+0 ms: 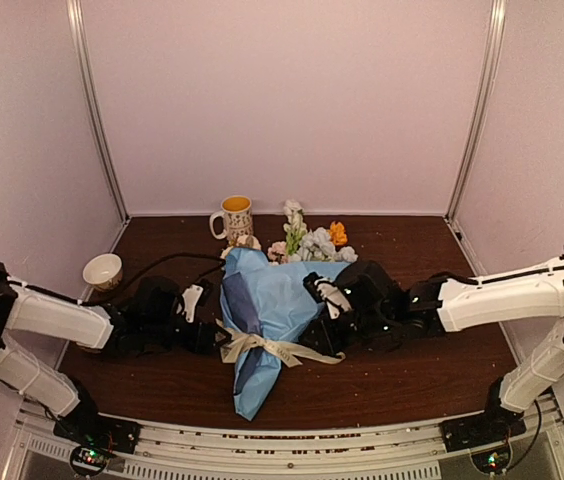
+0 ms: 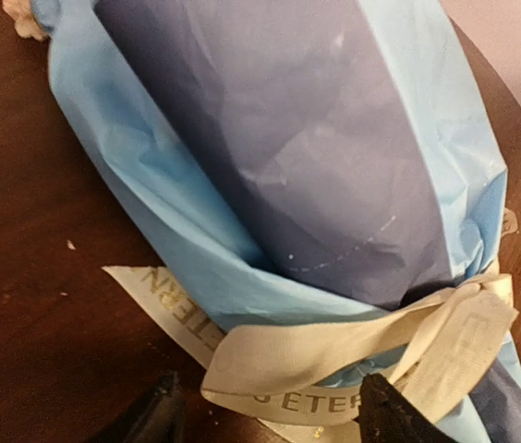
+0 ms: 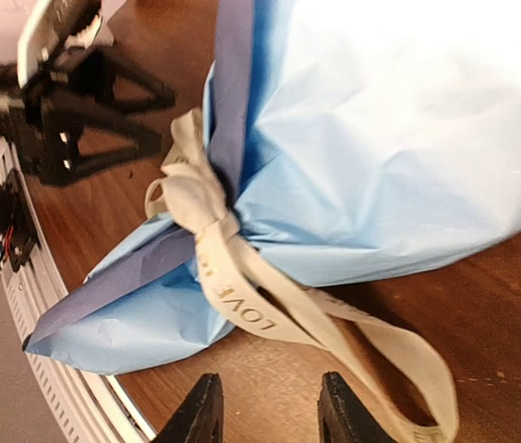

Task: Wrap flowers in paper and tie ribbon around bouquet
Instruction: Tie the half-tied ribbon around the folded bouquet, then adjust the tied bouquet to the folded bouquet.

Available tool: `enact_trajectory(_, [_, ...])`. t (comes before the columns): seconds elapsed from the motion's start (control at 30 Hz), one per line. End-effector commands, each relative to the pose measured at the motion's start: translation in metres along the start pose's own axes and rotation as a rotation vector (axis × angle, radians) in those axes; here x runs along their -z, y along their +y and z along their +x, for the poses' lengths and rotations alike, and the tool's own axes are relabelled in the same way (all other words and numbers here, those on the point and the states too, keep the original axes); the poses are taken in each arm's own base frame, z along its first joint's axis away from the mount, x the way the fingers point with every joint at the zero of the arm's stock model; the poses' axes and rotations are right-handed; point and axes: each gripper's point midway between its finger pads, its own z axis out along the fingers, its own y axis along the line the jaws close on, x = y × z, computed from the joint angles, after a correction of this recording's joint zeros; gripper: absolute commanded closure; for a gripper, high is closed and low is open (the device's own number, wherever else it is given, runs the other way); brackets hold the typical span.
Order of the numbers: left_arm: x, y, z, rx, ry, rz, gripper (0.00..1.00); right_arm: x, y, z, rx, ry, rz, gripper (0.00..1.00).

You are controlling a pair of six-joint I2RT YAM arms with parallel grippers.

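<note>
The bouquet (image 1: 267,320) lies on the brown table as a cone of blue paper (image 2: 159,185), its narrow end toward the near edge. The flowers (image 1: 312,243) stick out at the far end in white, pale and orange. A cream lettered ribbon (image 1: 262,346) is knotted round the cone's neck, and the knot (image 3: 207,217) and a long looping tail (image 3: 399,355) show in the right wrist view. My left gripper (image 2: 274,420) is open at the ribbon's left side, a ribbon loop (image 2: 307,355) lying between its fingers. My right gripper (image 3: 270,415) is open just short of the knot, over bare wood.
A white-and-yellow patterned mug (image 1: 235,216) stands at the back, just left of the blooms. A white scalloped bowl (image 1: 103,270) sits at the far left. The metal rail (image 1: 292,440) of the table's near edge runs close under the cone's tip.
</note>
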Motion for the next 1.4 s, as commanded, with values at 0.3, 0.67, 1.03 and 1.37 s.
enact_trajectory(0.3, [0.038,0.022,-0.025,-0.015,-0.11,-0.175,0.34,-0.065,0.013,0.031,0.131,0.18,0.091,0.59])
enact_trajectory(0.67, [0.001,0.012,-0.008,-0.018,0.002,-0.075,0.4,-0.083,-0.002,0.037,0.176,0.231,0.172,0.64])
enact_trajectory(1.03, [-0.022,0.01,0.008,-0.014,0.081,-0.034,0.42,-0.063,0.006,0.042,0.164,0.236,0.115,0.98])
enact_trajectory(1.37, [-0.028,0.009,0.01,-0.017,0.099,-0.02,0.42,-0.044,0.006,0.045,0.152,0.226,0.104,0.99])
